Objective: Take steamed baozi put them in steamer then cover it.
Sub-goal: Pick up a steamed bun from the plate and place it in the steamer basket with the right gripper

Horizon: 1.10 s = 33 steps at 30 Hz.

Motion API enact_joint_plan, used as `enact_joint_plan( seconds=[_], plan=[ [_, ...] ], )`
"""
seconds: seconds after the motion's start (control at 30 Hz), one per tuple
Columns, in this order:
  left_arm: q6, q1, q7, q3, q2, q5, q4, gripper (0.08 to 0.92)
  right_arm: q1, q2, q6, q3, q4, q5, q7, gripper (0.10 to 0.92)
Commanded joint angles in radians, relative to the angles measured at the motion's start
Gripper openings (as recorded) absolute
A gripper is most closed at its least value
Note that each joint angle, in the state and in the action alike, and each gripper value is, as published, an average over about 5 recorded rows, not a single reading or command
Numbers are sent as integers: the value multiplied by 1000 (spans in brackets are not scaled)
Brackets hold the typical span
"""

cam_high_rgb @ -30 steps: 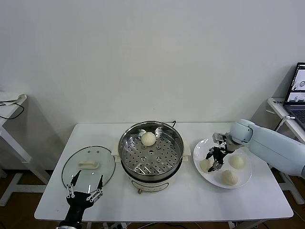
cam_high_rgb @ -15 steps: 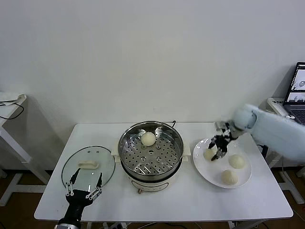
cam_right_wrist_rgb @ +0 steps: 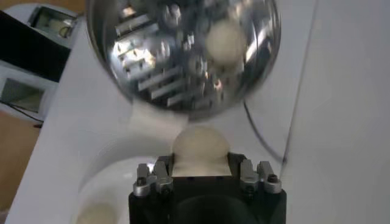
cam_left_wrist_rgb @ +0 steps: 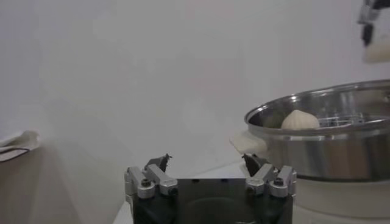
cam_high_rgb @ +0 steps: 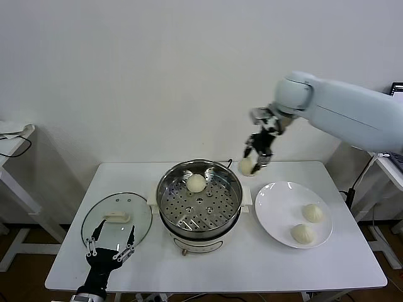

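My right gripper [cam_high_rgb: 253,162] is shut on a cream-white baozi [cam_high_rgb: 246,166] and holds it in the air just past the far right rim of the steamer [cam_high_rgb: 234,189]. The right wrist view shows that baozi [cam_right_wrist_rgb: 200,150] between the jaws, with the steamer [cam_right_wrist_rgb: 116,67] beyond. One baozi [cam_high_rgb: 196,183] lies on the perforated tray at the back. Two more baozi [cam_high_rgb: 312,212] [cam_high_rgb: 303,233] lie on the white plate [cam_high_rgb: 277,207] to the right. The glass cover [cam_high_rgb: 141,217] lies flat to the steamer's left. My left gripper [cam_high_rgb: 112,249] is open and empty over the cover's near edge.
A laptop edge [cam_high_rgb: 398,88] shows at the far right behind my right arm. A side table [cam_high_rgb: 12,141] with a cable stands at the far left. The steamer's power cord [cam_high_rgb: 229,163] runs off behind it.
My right gripper has lifted one baozi off the plate and carried it up and left towards the steamer's far rim. The plate now holds two. The left arm has not moved.
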State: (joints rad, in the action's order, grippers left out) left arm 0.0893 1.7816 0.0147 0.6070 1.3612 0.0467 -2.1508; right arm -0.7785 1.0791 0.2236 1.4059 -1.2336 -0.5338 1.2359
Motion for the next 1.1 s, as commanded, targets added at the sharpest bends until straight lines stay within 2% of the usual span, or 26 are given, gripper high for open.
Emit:
enact_joint_plan(
  seconds=[0.03,0.43,1.1],
  plan=[
    [2,-4,2,-1,4,0,-2,823,-53,299,97,102,-27,-195,-109,611],
    [1,-14,6,0,3,-1,1,823,59,393,151,145,13,-183,-277,603],
    [0,-14,7,6,3,0,12,823,124,398,152,142,24,-164,-297,612]
  ],
)
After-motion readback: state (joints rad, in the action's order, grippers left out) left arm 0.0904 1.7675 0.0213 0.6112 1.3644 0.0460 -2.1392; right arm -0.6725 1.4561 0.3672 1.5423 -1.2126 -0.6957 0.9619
